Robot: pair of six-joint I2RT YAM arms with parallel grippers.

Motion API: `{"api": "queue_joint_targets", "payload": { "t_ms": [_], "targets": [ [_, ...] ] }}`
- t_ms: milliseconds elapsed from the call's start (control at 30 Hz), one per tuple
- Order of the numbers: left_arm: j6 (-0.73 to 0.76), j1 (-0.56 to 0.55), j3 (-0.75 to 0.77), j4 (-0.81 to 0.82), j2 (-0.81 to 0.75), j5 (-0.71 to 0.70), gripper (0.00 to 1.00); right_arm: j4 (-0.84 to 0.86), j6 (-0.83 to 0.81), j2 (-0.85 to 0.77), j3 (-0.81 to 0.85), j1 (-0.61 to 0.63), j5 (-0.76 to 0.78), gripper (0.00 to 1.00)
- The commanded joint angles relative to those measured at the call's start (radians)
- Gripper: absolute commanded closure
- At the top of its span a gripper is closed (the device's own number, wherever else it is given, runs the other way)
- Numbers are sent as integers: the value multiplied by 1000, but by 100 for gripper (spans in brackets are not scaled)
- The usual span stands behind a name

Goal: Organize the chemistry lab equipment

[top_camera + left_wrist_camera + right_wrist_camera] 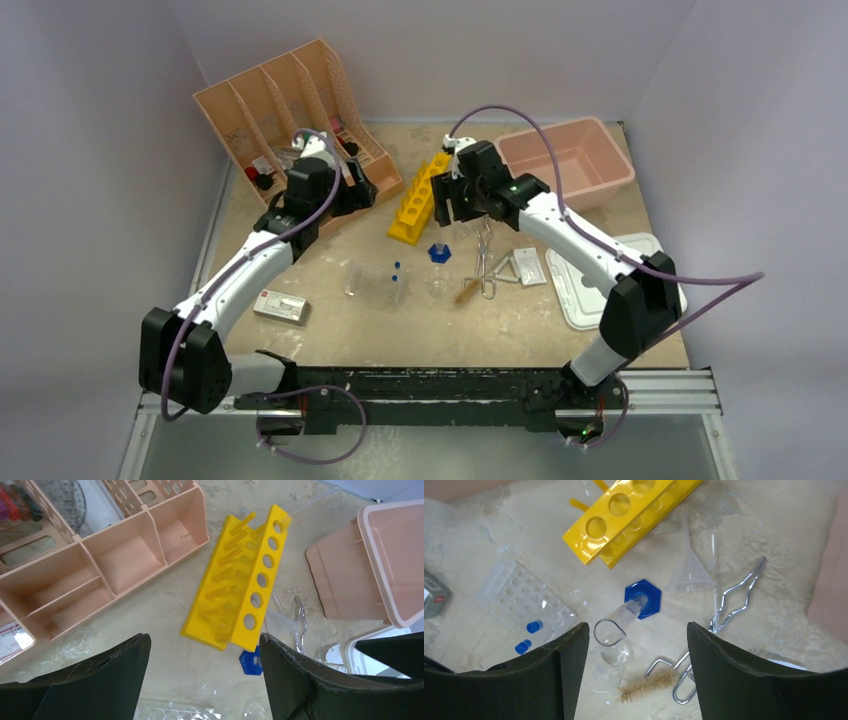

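**A:** Toward the near left corner of the tabletop (400,335) lies the white packet (280,305). It looks flat and light, so I'd pinch it by a short edge.

**B:** And a little farther in?

**A:** The blister sheet (526,600), with the small blue caps (534,626) at its edge. It's thin plastic and will likely flex. Beside it, toward the middle, is the brush (649,682). Its bristles are soft, so grip the handle.

**B:** What sits under the right pincer (636,630)?

**A:** The clear flask (621,616) with its blue hexagonal end, mid-tabletop. The pincer hangs above it, spread wide and holding nothing. I'd expect that wall to be slick, light and breakable. Close gently across the narrow tube, near the blue end.

**B:** Tongs?

**A:** The metal tongs (736,595) lie just toward the right edge from the flask. They're stiff, thin and flat, and best taken where the arms meet.

**B:** And the left pincer (202,645)?

**A:** Released and empty, toward the far left corner, beside the organizer (125,555).
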Motion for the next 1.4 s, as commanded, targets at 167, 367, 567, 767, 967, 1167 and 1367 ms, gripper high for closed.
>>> {"api": "queue_joint_targets", "payload": {
  "t_ms": [167, 367, 567, 767, 967, 1167, 1367],
  "targets": [
    [3, 5, 97, 126, 77, 45, 22, 73, -130, 125, 46, 0, -97, 35],
    [-7, 5, 88, 154, 89, 45, 22, 206, -147, 112, -59, 0, -98, 38],
    [-17, 5, 81, 155, 94, 70, 22, 567, -179, 1, -333, 2, -121, 42],
    [-9, 5, 81, 148, 88, 77, 22, 771, -220, -30, -458, 15, -157, 49],
    [5, 5, 85, 137, 87, 90, 23, 885, -250, 19, -501, 22, -156, 57],
    [26, 5, 94, 119, 78, 101, 23, 872, -235, 24, -500, 32, -139, 75],
    [38, 5, 55, 171, 44, 164, 23, 767, -150, -47, -450, 33, -84, 82]
  ]
}}
